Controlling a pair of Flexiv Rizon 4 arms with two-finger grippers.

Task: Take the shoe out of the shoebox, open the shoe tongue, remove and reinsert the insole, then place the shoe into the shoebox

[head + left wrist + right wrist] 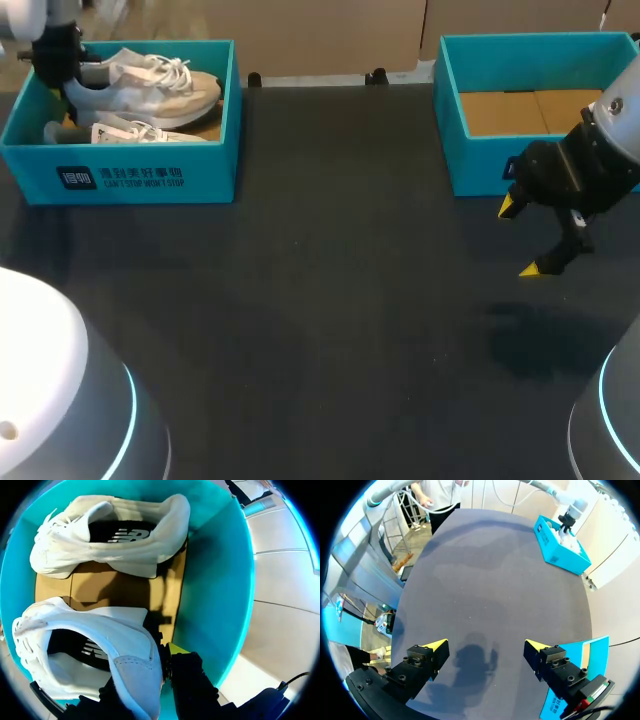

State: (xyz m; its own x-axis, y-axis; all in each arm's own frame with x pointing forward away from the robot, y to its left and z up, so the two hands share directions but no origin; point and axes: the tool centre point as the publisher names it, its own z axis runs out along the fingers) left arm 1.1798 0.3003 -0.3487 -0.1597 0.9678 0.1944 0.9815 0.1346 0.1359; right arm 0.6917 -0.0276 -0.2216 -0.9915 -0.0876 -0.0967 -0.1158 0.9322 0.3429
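Note:
A teal shoebox (140, 178) stands at the far left of the table with two white shoes in it. My left gripper (60, 88) is inside the box, shut on the heel collar of one white shoe (150, 85). In the left wrist view that shoe (100, 655) has its heel wall pinched in the gripper (162, 662), with one yellow tip outside the heel and the other finger hidden inside. The second shoe (110, 537) lies ahead of it on the cardboard floor. My right gripper (523, 237) hangs open above the table at the right, holding nothing (486, 647).
A second teal box (490, 165), with only a cardboard floor showing, stands at the far right, just behind my right gripper. Dark table surface (330, 300) spreads between the two boxes. The left box (555, 555) shows far ahead of the right gripper.

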